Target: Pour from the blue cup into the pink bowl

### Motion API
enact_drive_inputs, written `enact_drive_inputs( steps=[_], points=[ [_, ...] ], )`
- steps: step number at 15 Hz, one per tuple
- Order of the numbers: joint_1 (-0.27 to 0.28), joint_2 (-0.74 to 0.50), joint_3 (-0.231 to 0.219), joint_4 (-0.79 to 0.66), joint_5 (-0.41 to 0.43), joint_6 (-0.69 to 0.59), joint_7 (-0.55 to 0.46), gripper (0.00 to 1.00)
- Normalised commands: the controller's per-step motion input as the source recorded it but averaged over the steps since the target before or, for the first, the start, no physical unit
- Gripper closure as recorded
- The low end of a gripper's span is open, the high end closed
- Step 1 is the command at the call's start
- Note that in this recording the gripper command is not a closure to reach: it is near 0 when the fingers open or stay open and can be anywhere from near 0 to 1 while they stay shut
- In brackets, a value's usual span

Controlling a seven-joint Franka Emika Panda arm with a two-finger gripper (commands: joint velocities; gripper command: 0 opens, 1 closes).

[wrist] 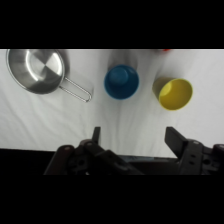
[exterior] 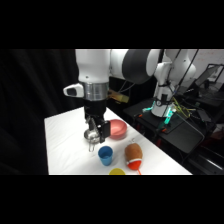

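A dark room is seen behind the white table (exterior: 65,145). The gripper (wrist: 134,141), fingers spread and empty, is held at centre frame. The pink bowl (exterior: 119,128) lies right of it; the blue cup (exterior: 105,155) stands upright below.

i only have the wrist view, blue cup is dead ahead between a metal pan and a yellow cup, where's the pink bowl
Observer: The pink bowl stands on the white table, beyond the gripper toward the arm's base, out of your view.
Operator: anything else near the cup i can't see
Observer: Yes, a brown potato-like object with an orange-red end lies beside the blue cup.
Operator: am i holding the cup yet
Observer: No. The gripper hangs above the table with its fingers open, and the blue cup stands upright in front of it, untouched.
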Motion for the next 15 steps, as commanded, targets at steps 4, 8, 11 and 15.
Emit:
enact_drive_inputs(
  steps=[4, 8, 11, 15],
  points=[
    [0.065, 0.07, 0.052, -0.19, 0.08, 0.3, 0.08, 0.0],
    [0.013, 0.13, 0.051, -0.07, 0.177, 0.29, 0.0, 0.0],
    [0.082, 0.22, -0.067, 0.05, 0.018, 0.34, 0.16, 0.0],
    [0.147, 0.24, -0.183, 0.07, -0.109, 0.38, 0.19, 0.0]
  ],
)
